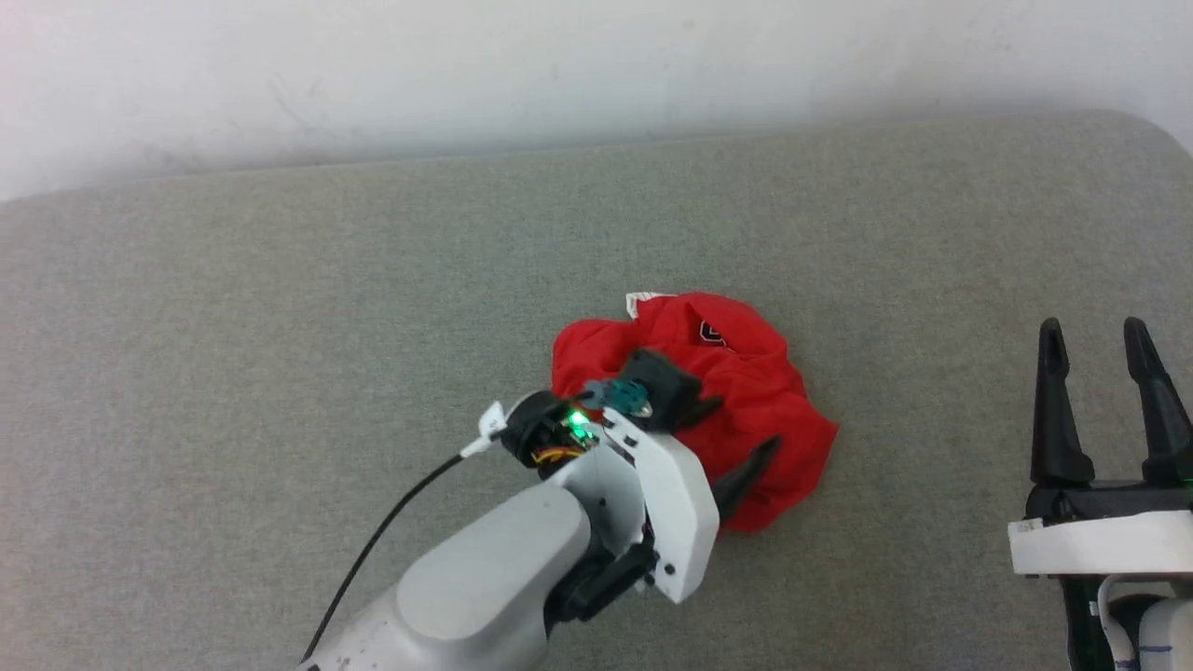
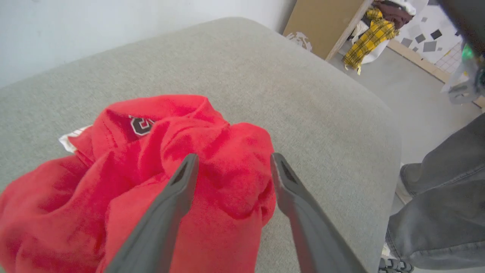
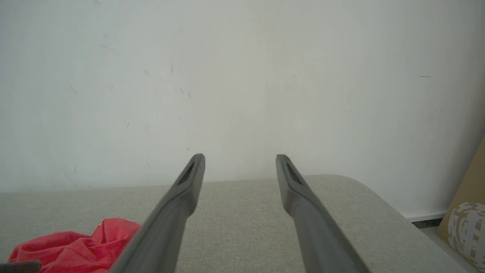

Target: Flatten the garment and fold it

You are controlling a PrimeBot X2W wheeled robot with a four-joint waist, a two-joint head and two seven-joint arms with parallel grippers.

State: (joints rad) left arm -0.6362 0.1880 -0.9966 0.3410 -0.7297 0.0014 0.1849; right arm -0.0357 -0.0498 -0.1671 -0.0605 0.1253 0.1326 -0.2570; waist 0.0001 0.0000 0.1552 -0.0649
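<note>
Red shorts (image 1: pixel 746 373) lie bunched in a heap on the grey cushion (image 1: pixel 280 326), directly under the left gripper (image 2: pixel 233 156). Its fingers stand wide apart over the top of the heap with nothing pinched. Cloth bulges up between them, and we can't tell if the pads touch it. In the left wrist view a dark lettering patch (image 2: pixel 141 125) sits past the left-hand fingertip, half buried in folds. A white edge (image 2: pixel 70 138) pokes out further left of it.

In the head view the heap is well to the left of the right gripper (image 1: pixel 1092 326). That gripper's fingers are also spread wide with nothing between them, and they point toward the white wall (image 3: pixel 242 76). In the right wrist view we see the shorts low and left of its left-hand finger, well apart from it.

A black cable (image 1: pixel 391 522) trails back from the left wrist. Off to the right of the left fingers, past the cushion edge, is a person's leg in grey trousers (image 2: pixel 447 204). Far beyond the fingertips we note a cardboard sheet (image 2: pixel 322 22) and yellow checked cloth (image 2: pixel 367 38).
</note>
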